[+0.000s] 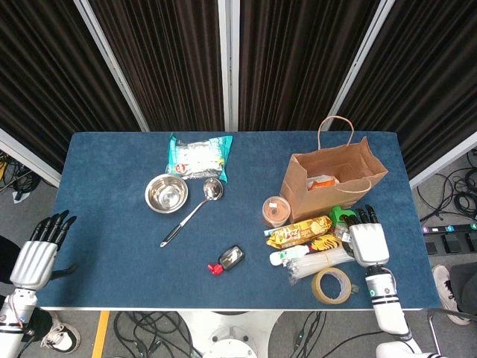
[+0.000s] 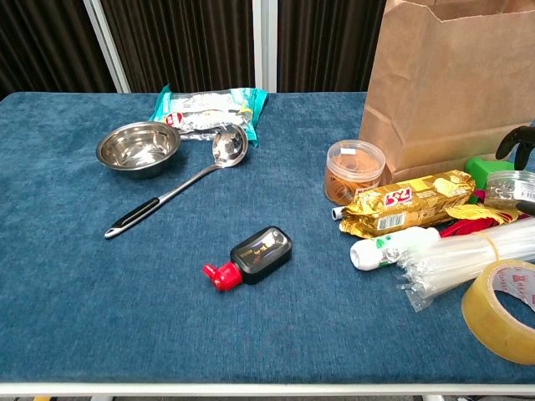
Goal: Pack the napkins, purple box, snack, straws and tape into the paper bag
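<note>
The brown paper bag (image 1: 333, 181) (image 2: 451, 83) stands open at the right of the table, with an orange item (image 1: 323, 183) inside. In front of it lie the gold snack pack (image 1: 299, 232) (image 2: 407, 200), the bundle of clear straws (image 1: 317, 262) (image 2: 468, 257) and the roll of tape (image 1: 332, 285) (image 2: 503, 309). The teal-and-white napkin pack (image 1: 198, 155) (image 2: 209, 107) lies at the back. I see no purple box. My right hand (image 1: 368, 242) (image 2: 520, 142) hovers over the straws' right end, fingers partly closed around the clear jar. My left hand (image 1: 39, 255) hangs open off the table's left edge.
A steel bowl (image 1: 166, 193) and a ladle (image 1: 192, 211) sit left of centre. A small black bottle with a red cap (image 1: 227, 259) lies near the front. Beside the bag are a round tub (image 1: 276, 211), a white tube (image 1: 287, 256), a green object (image 1: 341, 216) and a clear jar (image 2: 510, 190).
</note>
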Available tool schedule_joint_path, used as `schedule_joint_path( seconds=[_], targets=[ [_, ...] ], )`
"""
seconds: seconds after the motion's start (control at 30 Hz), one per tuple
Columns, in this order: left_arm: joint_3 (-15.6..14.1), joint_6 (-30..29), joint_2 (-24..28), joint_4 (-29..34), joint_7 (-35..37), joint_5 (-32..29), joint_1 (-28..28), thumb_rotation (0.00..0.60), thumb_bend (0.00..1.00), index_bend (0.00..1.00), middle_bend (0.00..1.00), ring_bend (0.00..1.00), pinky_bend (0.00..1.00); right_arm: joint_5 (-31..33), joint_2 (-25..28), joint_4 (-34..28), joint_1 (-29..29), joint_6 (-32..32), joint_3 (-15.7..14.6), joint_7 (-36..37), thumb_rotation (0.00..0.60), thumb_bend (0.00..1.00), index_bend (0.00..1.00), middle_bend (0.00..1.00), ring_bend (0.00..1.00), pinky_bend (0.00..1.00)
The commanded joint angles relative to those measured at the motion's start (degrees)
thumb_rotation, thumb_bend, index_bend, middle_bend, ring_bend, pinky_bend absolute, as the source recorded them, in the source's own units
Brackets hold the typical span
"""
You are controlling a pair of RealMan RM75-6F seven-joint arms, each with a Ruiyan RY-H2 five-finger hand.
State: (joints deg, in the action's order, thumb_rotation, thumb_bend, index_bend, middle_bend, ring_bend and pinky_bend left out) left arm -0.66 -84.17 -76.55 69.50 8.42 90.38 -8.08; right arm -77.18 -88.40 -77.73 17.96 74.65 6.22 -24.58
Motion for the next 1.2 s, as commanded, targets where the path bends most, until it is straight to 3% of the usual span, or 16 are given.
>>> schedule_joint_path(
  seconds=[0.03, 0.3, 0.6, 0.83, 1.03, 1.2],
  targets=[
    [-0.1, 0.0, 0.0, 0.0, 0.1, 0.0, 0.1, 0.6, 0.16, 0.06, 0.01, 0.0, 0.11, 0.5, -0.2, 0.3, 0.1, -0.4, 0.2, 0.1, 0.6, 0.13, 0.33, 0.41, 0.2, 0.14],
    [-0.2, 0.1, 0.0, -0.2, 0.3, 0.0, 0.1, 0.6, 0.16, 0.06, 0.01, 0.0, 0.11, 1.3, -1.0, 1.1, 0.4, -1.5, 0.2, -0.1, 0.6, 0.14, 0.34, 0.42, 0.2, 0.15],
    [-0.3, 0.0, -0.1, -0.3, 0.3, 0.2, 0.2, 0.6, 0.16, 0.06, 0.01, 0.0, 0.11, 0.5, -1.6, 1.9, 0.4, -0.4, 0.3, 0.1, 0.6, 0.21, 0.48, 0.52, 0.32, 0.25],
    [-0.2, 0.0, 0.0, -0.1, 0.5, 0.2, 0.0, 0.6, 0.16, 0.06, 0.01, 0.0, 0.11, -1.2, -1.2, 1.3, 0.0, 1.3, -0.1, 1.5, 0.6, 0.27, 0.52, 0.54, 0.34, 0.28],
    [-0.2, -0.1, 0.1, 0.3, 0.8, 0.2, 0.0, 0.6, 0.16, 0.06, 0.01, 0.0, 0.11, -5.4, 1.7, -4.2, -1.2, 5.1, -1.3, 1.7, 0.6, 0.28, 0.52, 0.54, 0.34, 0.28],
    [0.0, -0.6, 0.5, 1.0, 0.7, 0.6, -0.1, 0.6, 0.16, 0.06, 0.01, 0.0, 0.11, -13.1, 6.9, -15.1, -2.6, 10.6, -3.4, 0.3, 0.6, 0.28, 0.53, 0.55, 0.35, 0.29]
  ],
)
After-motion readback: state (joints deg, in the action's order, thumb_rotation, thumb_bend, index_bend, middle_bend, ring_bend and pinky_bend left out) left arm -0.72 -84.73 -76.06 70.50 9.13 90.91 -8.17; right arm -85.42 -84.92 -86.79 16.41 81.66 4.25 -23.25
